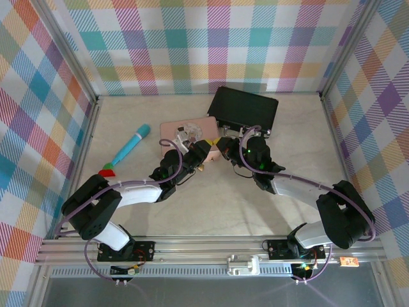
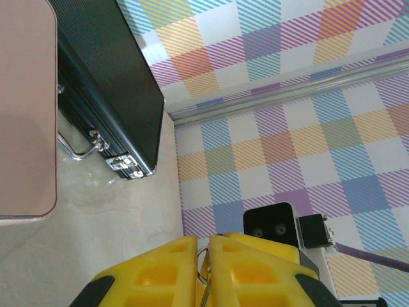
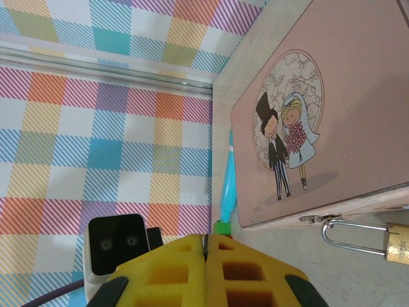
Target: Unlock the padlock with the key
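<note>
Pinching anything at the left gripper [image 2: 203, 242]?

Yellow pads [image 2: 160, 275] nearly touching, clamped on a thin greyish metal key [image 2: 202, 265], probably; too slim a sliver to swear to.

And the right gripper [image 3: 206, 251]?

Pressed fully together, holding nothing. Just beside it, rightward in the wrist view: tiny brass-gold padlock with silver shackle [image 3: 377, 238], lying lengthwise along the pink rectangular tin [image 3: 345, 115], shackle end nearest the claw, hooked through the hasp [image 3: 313, 219].

Nearer arm?

Right, by the look of it.

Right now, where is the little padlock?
In the right wrist view, the padlock is at the lower right, just below the pink tin, its silver loop next to the tin's clasp.
</note>
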